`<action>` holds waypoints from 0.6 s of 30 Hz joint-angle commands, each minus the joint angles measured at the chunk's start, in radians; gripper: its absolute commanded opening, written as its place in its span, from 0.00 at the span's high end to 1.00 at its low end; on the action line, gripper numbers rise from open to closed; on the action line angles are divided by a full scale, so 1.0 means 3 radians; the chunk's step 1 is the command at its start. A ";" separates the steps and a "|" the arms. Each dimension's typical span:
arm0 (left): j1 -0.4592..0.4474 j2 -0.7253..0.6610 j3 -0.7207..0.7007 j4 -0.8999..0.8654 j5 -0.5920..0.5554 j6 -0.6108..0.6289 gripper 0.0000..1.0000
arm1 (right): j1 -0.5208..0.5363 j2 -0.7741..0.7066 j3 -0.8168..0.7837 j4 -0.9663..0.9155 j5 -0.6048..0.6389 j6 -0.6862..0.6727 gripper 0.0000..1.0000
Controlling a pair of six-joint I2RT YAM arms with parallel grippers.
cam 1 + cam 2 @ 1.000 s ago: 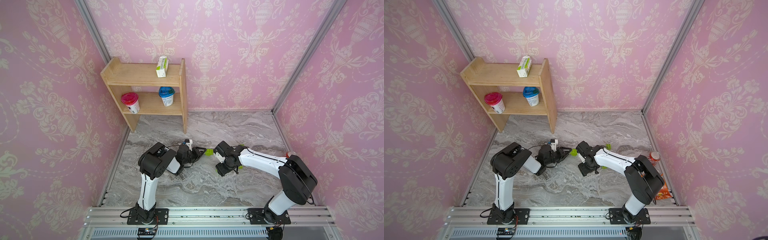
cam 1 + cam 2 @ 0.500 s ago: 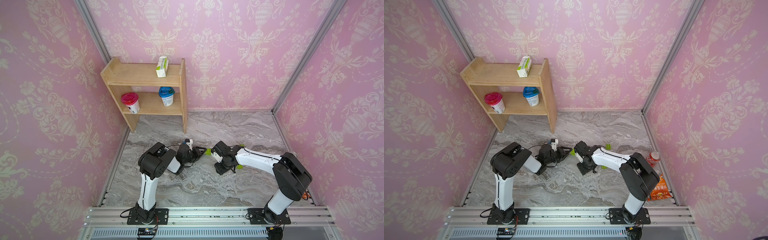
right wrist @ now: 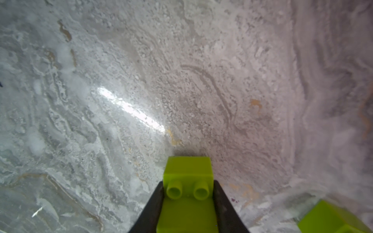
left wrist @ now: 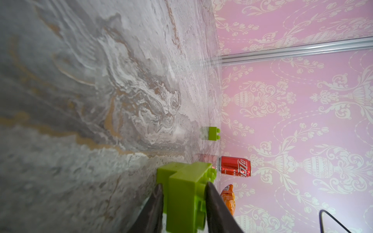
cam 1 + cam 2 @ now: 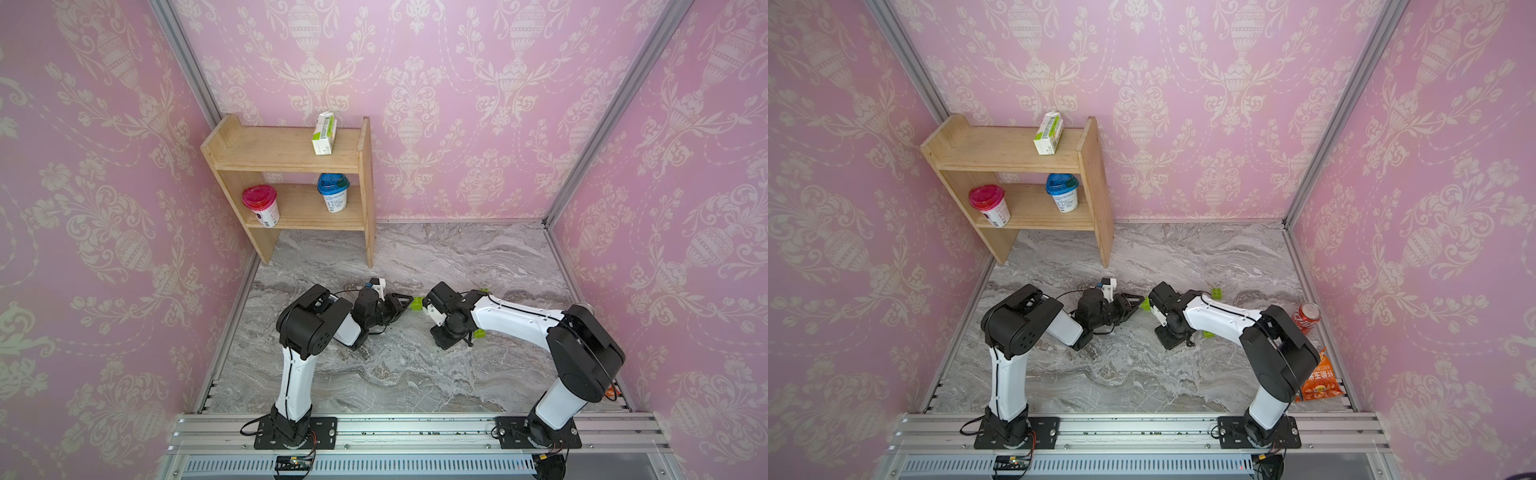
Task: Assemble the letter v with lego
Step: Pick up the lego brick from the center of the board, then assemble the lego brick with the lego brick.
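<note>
Light, rigid and slick, the lego [image 5: 1216,293] wants a pinch across flat side walls clear of the studs, as now: the left pincer [image 4: 184,194], arm stretched low rightward, is clamped on joined bricks [image 4: 186,179] at mid-table [image 5: 395,374], while the right pincer [image 3: 188,193], wrist bent steeply down, clamps two joined bricks [image 3: 188,170] down at the table.
</note>
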 commanded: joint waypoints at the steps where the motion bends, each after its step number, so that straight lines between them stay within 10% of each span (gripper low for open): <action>1: -0.0017 -0.0017 0.0027 -0.0112 0.0076 0.0048 0.65 | -0.0014 -0.0180 0.0189 -0.0151 0.0108 -0.0380 0.79; 18: -0.0007 -0.0046 0.0157 -0.0522 0.0250 0.0250 0.68 | -0.0567 0.0386 0.1248 -0.0805 -0.0418 -0.2710 1.00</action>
